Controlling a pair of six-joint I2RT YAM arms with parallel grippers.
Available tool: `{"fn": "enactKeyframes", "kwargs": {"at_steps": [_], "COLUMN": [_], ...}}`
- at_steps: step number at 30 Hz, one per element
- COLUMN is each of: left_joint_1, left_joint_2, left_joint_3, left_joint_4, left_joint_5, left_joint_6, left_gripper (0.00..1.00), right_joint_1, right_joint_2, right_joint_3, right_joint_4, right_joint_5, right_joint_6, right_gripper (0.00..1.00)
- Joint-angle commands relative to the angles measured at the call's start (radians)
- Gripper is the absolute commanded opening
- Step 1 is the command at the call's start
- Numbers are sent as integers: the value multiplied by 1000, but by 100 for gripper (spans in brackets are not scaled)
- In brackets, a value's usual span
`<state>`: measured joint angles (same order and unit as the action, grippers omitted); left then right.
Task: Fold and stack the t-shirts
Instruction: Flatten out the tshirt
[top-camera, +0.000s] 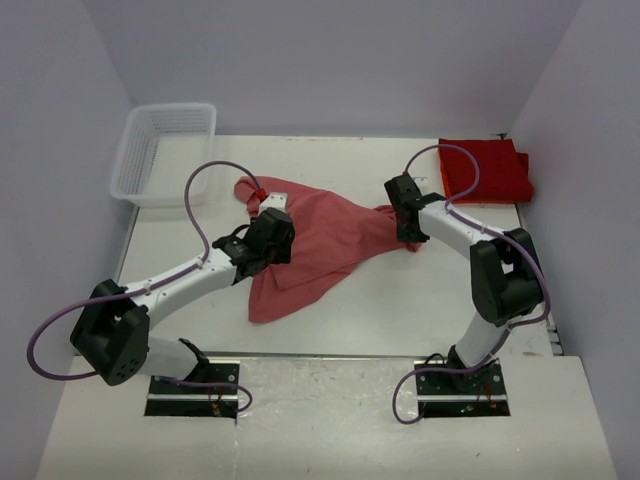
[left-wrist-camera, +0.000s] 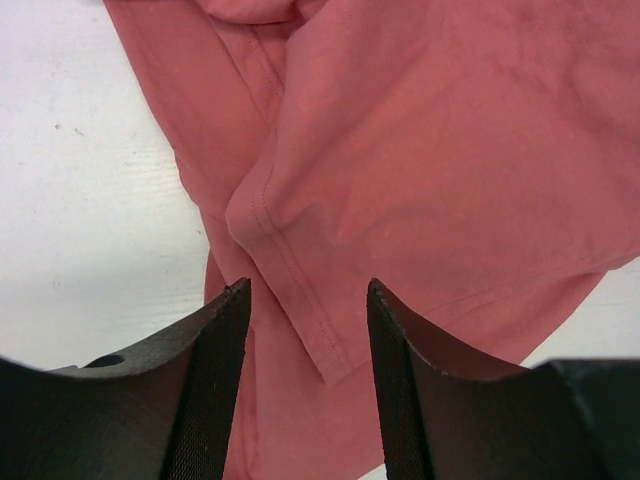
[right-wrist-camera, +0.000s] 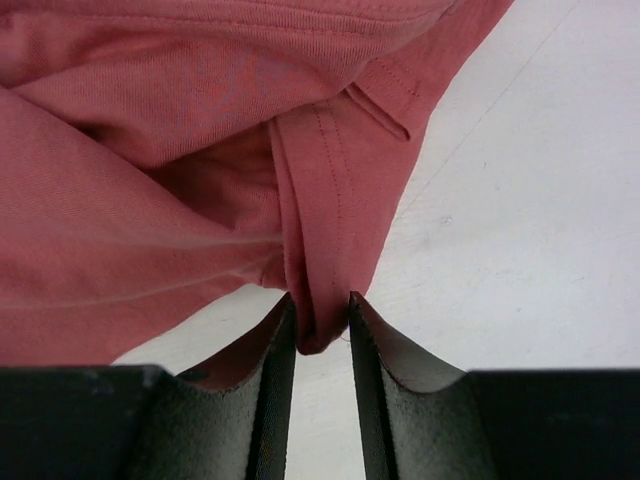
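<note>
My left arm reaches low toward frame centre, left gripper (left-wrist-camera: 308, 290) spread over the salmon t-shirt (top-camera: 320, 240) hem. Right arm's bent, right gripper (right-wrist-camera: 320, 298) pinching a fold at the shirt's right tip.

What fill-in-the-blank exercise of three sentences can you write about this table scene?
1. The white mesh basket stands at the far ____ corner of the table.
2. The right gripper pinches a fold of the salmon t-shirt, while the jaws of the left gripper stand ____ over it.
3. The red t-shirts at the far right corner are already ____.
Missing words: left; open; folded.
</note>
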<state>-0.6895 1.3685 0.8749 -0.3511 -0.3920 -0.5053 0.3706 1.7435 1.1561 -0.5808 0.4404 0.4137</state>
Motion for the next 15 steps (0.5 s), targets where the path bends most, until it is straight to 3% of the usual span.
{"fn": "enactKeyframes", "kwargs": {"at_steps": [1, 15], "left_joint_1": [-8, -19], "left_joint_2": [-2, -2], "left_joint_3": [-7, -27], "left_joint_4": [47, 47], "left_joint_5": [2, -4], "left_joint_6": [-9, -13], "left_gripper": [52, 52], "right_joint_1": [-4, -4], "right_joint_2": [-55, -44], "right_joint_3": [16, 11], "right_joint_4": [6, 7], "right_joint_5": [38, 35], "right_joint_6": [27, 30], "right_gripper": [29, 16]}}
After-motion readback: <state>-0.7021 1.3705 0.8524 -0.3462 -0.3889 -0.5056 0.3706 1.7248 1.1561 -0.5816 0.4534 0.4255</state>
